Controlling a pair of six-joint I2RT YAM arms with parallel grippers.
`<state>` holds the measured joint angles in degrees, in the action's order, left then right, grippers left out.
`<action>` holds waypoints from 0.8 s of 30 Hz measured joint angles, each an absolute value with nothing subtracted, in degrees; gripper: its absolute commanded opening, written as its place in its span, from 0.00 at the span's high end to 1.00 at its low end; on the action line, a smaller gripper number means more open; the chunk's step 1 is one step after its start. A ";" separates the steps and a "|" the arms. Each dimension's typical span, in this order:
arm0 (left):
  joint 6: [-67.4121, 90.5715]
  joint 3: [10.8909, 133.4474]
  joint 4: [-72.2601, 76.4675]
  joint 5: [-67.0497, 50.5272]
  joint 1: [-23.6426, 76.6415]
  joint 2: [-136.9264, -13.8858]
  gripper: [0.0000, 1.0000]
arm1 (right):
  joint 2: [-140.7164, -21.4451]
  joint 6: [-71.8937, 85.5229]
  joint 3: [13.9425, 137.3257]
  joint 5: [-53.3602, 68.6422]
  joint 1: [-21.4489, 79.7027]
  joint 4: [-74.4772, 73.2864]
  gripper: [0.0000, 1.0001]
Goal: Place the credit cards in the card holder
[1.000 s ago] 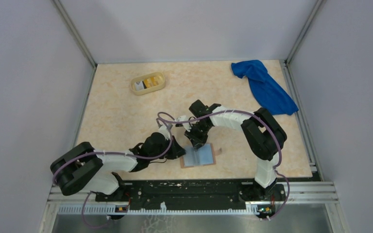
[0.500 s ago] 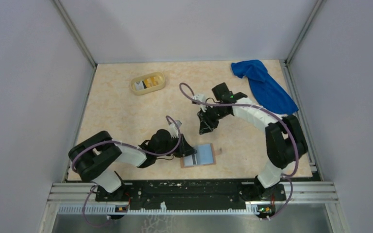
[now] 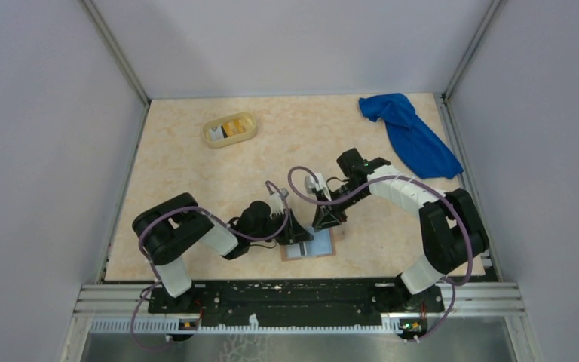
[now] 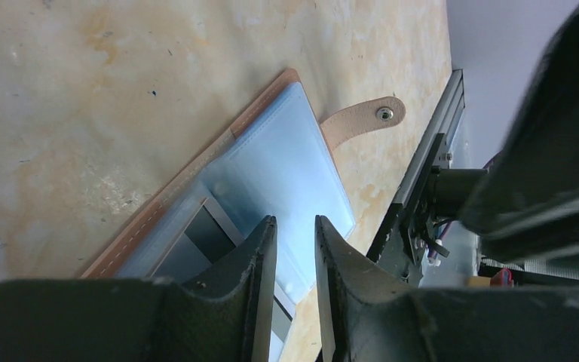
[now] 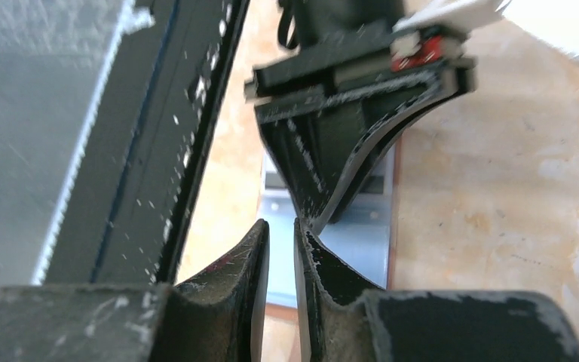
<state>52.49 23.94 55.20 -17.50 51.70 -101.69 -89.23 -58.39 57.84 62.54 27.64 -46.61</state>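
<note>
The tan card holder (image 3: 320, 246) lies open near the table's front edge, its grey-blue slots facing up. It also shows in the left wrist view (image 4: 286, 166) and the right wrist view (image 5: 366, 226). A dark card (image 4: 205, 238) sits in one slot. More credit cards (image 3: 230, 127), white, black and yellow, lie in the oval tray. My left gripper (image 3: 299, 235) has its tips over the holder's right half, near the fold, jaws a narrow slit apart, nothing between. My right gripper (image 3: 323, 222) hovers above the holder's far edge (image 5: 281, 223), jaws nearly closed and empty, tips close to the left gripper's fingers (image 5: 332, 173).
The pale yellow oval tray (image 3: 205, 139) stands at the back left. A blue cloth (image 3: 411, 136) lies at the back right. The holder's snap strap (image 4: 362, 117) points to the right. Grey walls enclose the table.
My right gripper has risen above the holder's far edge. My left arm has folded in, its gripper moving a little right onto the holder.
</note>
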 measured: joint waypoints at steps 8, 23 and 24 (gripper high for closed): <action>50.85 18.87 55.35 -12.45 51.70 -94.06 0.65 | -87.77 -72.23 50.13 48.69 31.16 -43.46 0.85; 20.69 27.73 26.35 13.47 45.65 -66.52 0.02 | -86.91 -71.64 58.00 47.00 29.65 -47.16 0.79; 19.81 29.41 25.47 11.25 41.32 -67.11 0.02 | -85.78 -70.22 59.79 48.31 28.67 -47.57 0.74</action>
<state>19.81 29.41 25.47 11.25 41.32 -67.11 -85.78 -70.22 59.79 48.31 28.67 -47.57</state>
